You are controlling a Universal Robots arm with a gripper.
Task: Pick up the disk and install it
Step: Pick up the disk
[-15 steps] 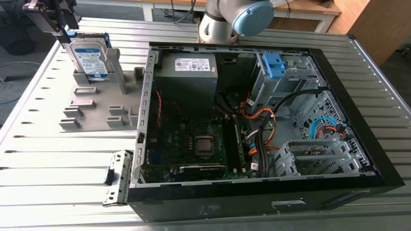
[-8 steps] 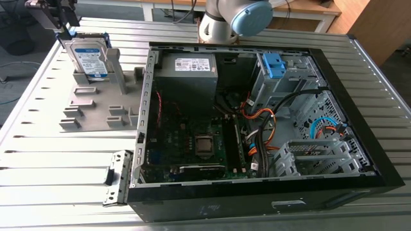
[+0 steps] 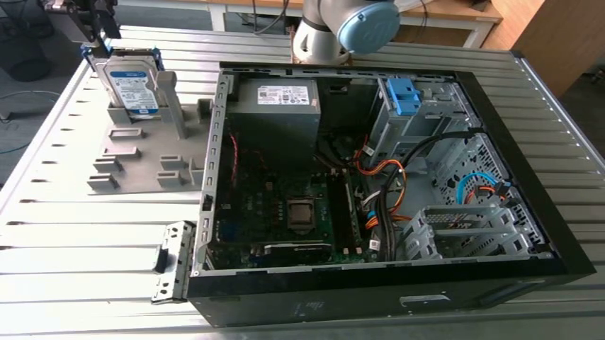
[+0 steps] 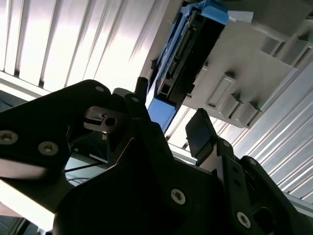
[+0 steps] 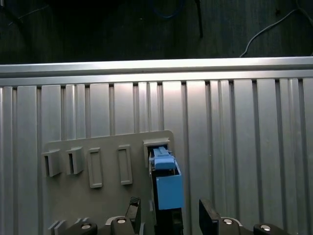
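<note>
- Disk [image 3: 130, 81] stands upright in the grey holder [image 3: 142, 152], outside the open computer case [image 3: 378, 290].
- My gripper [image 5: 170, 213] hangs over its top edge, fingers [image 5: 209, 215] part open, one on each side of the blue bracket [image 5: 169, 191].
- I judge it best to centre first, stay square, then squeeze the bracket evenly.
</note>
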